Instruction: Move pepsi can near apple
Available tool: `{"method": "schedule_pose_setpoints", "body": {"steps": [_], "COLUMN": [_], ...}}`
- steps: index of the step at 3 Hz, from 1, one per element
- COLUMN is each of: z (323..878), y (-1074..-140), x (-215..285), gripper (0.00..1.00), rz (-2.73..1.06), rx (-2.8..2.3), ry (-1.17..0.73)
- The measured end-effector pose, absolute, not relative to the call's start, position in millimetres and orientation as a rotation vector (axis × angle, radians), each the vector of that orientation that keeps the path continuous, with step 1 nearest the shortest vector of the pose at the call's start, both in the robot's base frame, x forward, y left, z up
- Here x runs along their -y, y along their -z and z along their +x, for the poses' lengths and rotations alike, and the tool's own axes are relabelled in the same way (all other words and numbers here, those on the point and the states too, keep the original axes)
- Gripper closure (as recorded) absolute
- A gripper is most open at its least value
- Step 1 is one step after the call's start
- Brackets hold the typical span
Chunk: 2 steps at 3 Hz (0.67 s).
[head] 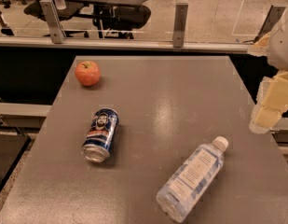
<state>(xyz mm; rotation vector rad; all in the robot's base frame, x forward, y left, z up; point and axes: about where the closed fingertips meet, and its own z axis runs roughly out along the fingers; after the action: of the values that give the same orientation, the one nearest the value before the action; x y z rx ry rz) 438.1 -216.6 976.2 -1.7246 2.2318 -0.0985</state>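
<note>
Dark blue metal pepsi can (100, 135) lies on its side on flat grey table (181, 87), well left of cream gripper (268, 110) at right edge; jaw state: open.

You have a clear plastic water bottle (192, 185) lying on its side on the grey table (171, 101), with its white cap pointing up and right. Far behind the bottle, past the table's far edge, metal posts (181, 17) hold glass panels (213, 13), and black office chairs (120, 13) stand beyond. The claw (262, 118) hangs right of the bottle's cap, off the table's edge.
</note>
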Motion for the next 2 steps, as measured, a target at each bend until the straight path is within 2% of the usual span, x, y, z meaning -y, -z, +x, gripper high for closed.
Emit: {"method": "schedule_pose_setpoints", "body": {"steps": [2], "z": [453], "y": [-974], "x": [199], "gripper": [0.0], "rz": [-1.778], "rx": [-2.168], "ry": [0.091]}}
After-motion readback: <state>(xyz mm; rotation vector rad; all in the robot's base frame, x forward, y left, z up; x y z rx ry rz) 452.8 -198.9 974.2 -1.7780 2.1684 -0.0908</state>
